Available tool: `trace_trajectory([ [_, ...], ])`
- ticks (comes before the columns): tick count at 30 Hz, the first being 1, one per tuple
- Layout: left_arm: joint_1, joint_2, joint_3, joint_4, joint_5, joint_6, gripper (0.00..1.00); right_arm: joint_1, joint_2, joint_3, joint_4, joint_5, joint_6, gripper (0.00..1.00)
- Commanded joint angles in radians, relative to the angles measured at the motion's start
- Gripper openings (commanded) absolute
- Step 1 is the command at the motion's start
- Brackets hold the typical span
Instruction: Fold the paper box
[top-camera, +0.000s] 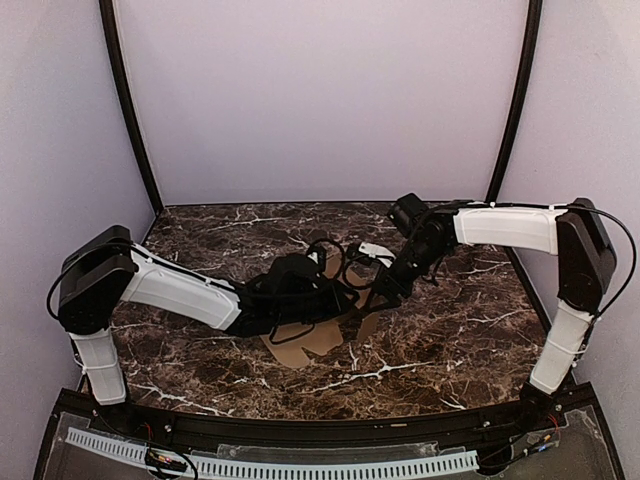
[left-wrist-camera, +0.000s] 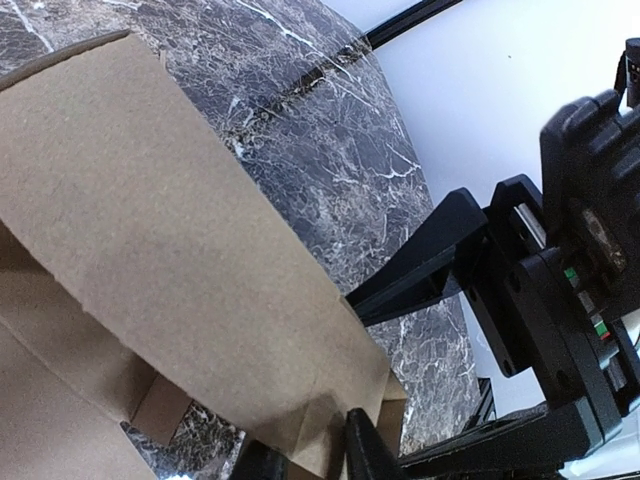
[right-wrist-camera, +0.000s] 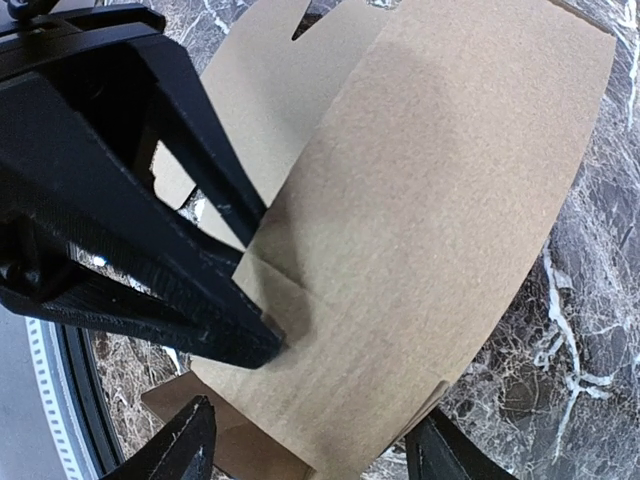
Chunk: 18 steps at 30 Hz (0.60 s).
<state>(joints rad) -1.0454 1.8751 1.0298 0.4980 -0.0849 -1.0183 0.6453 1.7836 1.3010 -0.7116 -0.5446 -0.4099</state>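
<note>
So the left gripper (left-wrist-camera: 315, 455) has an edge of the box (left-wrist-camera: 150, 230) between its fingers, but neither wrist cam shows whether it's actually pinching, so can't tell. The right gripper (right-wrist-camera: 312, 415) is spread wide, straddling that raised panel's lower edge. Only the top cam shows the rest of the box lying flat in the middle of the table (top-camera: 450, 340), with both arms meeting over it.

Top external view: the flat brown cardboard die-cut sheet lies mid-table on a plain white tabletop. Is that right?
Not quite. The tabletop is dark brown marble with white veins, not plain white, as the top external view shows. The rest stands: the flat brown cardboard die-cut sheet does lie mid-table on it.
</note>
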Motion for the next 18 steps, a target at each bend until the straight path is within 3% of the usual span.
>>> trace_trajectory([
  [1, 0.017, -0.045, 0.003, -0.032, 0.053, -0.015, 0.18, -0.01, -0.03, -0.02, -0.004, 0.015, -0.002, 0.64],
  [13, 0.058, -0.079, -0.001, -0.101, 0.195, 0.088, 0.09, -0.013, -0.037, -0.029, -0.011, 0.057, -0.013, 0.64],
  [18, 0.073, -0.102, -0.018, -0.082, 0.23, 0.1, 0.15, -0.013, -0.03, -0.027, -0.01, 0.074, -0.008, 0.62],
])
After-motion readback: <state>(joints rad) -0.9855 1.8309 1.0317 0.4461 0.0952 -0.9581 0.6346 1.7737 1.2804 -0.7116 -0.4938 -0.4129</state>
